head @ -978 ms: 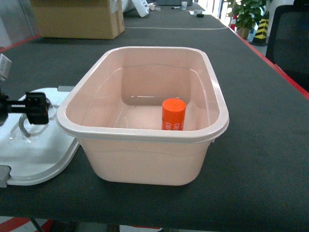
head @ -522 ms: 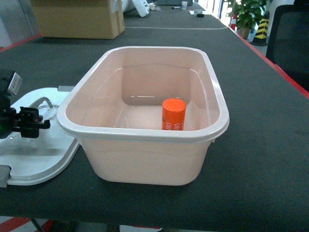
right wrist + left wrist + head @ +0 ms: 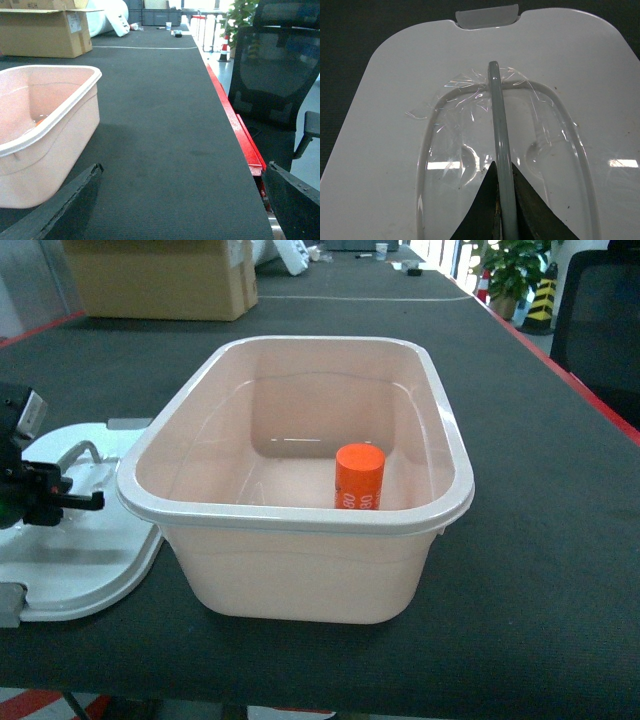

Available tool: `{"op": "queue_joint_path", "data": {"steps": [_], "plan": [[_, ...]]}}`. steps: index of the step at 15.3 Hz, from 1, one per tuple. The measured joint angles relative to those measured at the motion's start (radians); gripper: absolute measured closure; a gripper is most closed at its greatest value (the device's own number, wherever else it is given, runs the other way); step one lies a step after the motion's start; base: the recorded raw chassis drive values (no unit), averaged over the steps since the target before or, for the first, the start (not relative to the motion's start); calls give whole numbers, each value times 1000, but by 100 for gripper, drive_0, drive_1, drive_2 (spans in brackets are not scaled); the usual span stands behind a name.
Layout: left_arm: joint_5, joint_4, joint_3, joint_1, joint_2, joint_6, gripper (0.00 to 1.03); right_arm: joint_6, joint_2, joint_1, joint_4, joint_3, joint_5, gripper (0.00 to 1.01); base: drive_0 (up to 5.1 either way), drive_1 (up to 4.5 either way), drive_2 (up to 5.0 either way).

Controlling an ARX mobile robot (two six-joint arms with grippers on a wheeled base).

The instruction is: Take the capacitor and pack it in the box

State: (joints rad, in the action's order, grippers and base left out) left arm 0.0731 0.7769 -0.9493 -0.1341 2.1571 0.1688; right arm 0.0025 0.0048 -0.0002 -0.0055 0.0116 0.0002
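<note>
Left gripper: I have it pinched on the grey handle of the lid, flat just left of the box. Right gripper: spread wide, idle right of box. Capacitor: upright inside box. Lid must travel rightward over the rim; my left arm is nearer.

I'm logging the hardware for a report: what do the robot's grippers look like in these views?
The left gripper is black and blocky, with a small green detail and a pale grey housing behind it. Its fingers are dark, tapering wedges. The right gripper's fingers are broad, matte black and rough-edged. No cables are visible.
</note>
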Motion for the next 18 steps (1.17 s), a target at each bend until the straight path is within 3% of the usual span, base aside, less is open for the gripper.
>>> {"op": "queue_joint_path", "data": {"steps": [3,6,7,13,15,18], "plan": [[-43,-36,5,-1,-204,-55,101,0,0,0,0,0,0,3,0,0,0],[-83,-230,-122,23,-454,-148,101,0,0,0,1,0,0,3,0,0,0],[-184,-375,-131,181,-582,-206,101,0,0,0,1,0,0,3,0,0,0],[-423,-467,-134,569,-543,-251,101,0,0,0,0,0,0,3,0,0,0],[-468,-502,-148,647,-492,-275,101,0,0,0,0,0,0,3,0,0,0],[-504,-506,-183,703,-431,-304,101,0,0,0,0,0,0,3,0,0,0]]}}
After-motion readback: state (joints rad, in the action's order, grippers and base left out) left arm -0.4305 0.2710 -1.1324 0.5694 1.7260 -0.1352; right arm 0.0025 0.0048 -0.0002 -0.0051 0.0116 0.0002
